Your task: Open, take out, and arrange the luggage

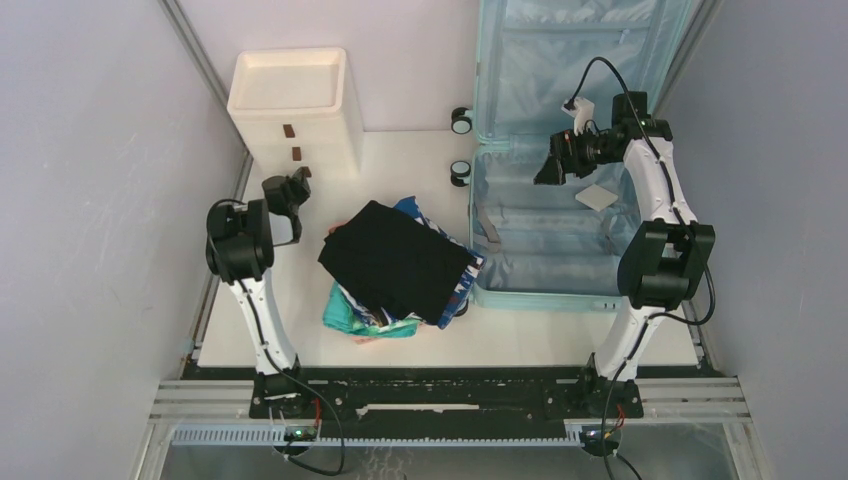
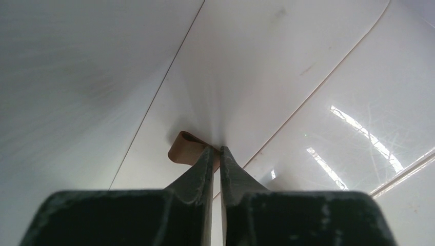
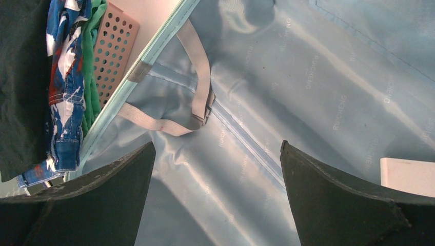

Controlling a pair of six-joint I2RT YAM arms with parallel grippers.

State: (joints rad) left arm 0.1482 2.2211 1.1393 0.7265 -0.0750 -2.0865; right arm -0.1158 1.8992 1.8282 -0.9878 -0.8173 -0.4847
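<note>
Looking down from the top camera, we see the luggage [image 1: 545, 235] lying open on the table [image 1: 520, 335]. Its lid is raised behind the lower half and its light blue lining is bare. A white flat piece [image 1: 597, 197] lies inside the luggage, towards its right wall. The right gripper [image 1: 548, 168] hovers over the luggage's lower half. Just left of the luggage sits a heap of clothes [image 1: 350, 310], topped by a black garment [image 1: 395, 255] whose edge comes close to the luggage's left rim. Farther left, well apart from the luggage, stands a white drawer box [image 1: 295, 105], and the left gripper [image 1: 292, 188] is at its front.

Through the left wrist camera, we find the fingers [image 2: 197, 171] pressed together with only a thin slit between them. Their tips pinch the end of a brown tab [image 2: 182, 148] on the box's glossy white face.

Through the right wrist camera, we see that arm's fingers spread wide apart and holding nothing, above the luggage's lining. A grey strap [image 3: 200, 77] lies looped on that lining near the luggage's left rim. The white flat piece shows at the right edge of this view. Just outside the rim we make out a pink perforated basket [image 3: 113, 48], with blue-and-white, green and black cloth lying over it.
</note>
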